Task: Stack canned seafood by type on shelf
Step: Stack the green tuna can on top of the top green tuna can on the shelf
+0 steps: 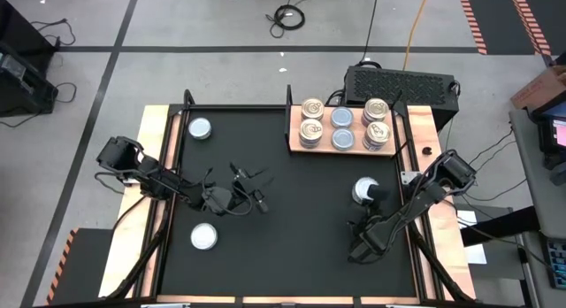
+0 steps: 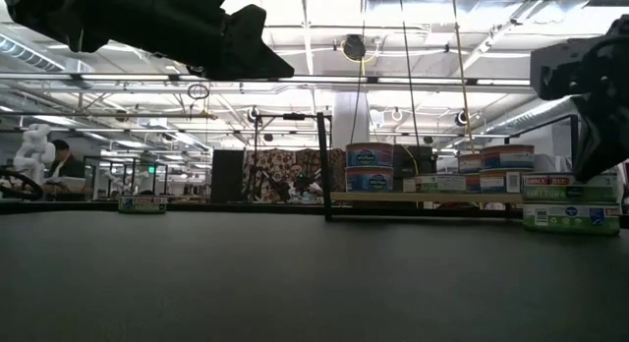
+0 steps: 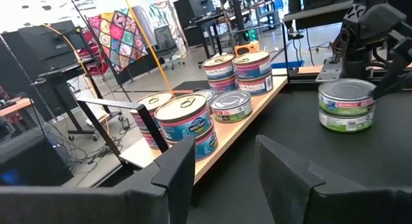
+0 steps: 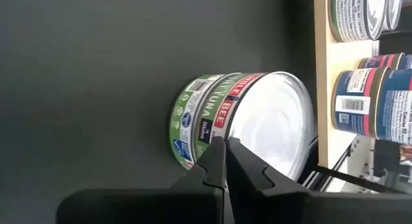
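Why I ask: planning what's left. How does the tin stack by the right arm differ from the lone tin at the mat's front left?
The stack is two tins high; the lone tin is single. The stack has the shut right pincer at it; the lone tin lies untouched, the open left pincer hovering nearby. Both have plain silvery lids and sit on the mat, off the shelf.

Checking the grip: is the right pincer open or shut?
Shut. The right pincer's fingers meet, in front of the tin stack, gripping nothing.
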`<state>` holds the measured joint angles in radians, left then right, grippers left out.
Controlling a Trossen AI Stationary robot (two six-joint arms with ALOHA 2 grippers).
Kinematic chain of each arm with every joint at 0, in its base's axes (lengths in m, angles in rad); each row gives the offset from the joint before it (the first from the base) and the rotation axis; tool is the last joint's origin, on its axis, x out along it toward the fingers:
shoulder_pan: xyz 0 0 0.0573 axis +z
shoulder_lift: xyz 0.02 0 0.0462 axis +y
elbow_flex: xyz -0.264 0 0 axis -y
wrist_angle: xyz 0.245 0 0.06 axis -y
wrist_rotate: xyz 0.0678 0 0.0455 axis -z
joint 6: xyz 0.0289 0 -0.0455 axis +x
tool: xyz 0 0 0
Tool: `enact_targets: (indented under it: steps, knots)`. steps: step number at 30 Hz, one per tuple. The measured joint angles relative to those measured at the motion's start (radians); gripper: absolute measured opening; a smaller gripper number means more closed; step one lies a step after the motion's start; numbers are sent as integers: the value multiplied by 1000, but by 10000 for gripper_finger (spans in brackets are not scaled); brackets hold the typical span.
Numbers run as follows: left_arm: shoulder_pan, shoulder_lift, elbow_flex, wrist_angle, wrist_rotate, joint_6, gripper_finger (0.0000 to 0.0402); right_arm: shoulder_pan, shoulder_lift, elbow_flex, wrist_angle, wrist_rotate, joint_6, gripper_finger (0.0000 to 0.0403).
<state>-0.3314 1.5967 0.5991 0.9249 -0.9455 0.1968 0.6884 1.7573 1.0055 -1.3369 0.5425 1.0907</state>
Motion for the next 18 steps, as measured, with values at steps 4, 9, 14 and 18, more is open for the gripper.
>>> enact_targets:
  steps: [4, 9, 14, 18]
  knots:
    - [4, 0, 0, 0, 0, -4, 164, 1, 0, 34, -23, 2, -10, 1]
    - [5, 0, 0, 0, 0, -4, 164, -2, 0, 92, -95, 60, -14, 0]
    - [5, 0, 0, 0, 0, -4, 164, -31, -1, 143, -132, 123, -52, 0]
    - [5, 0, 0, 0, 0, -5, 164, -78, -1, 169, -122, 186, -127, 0]
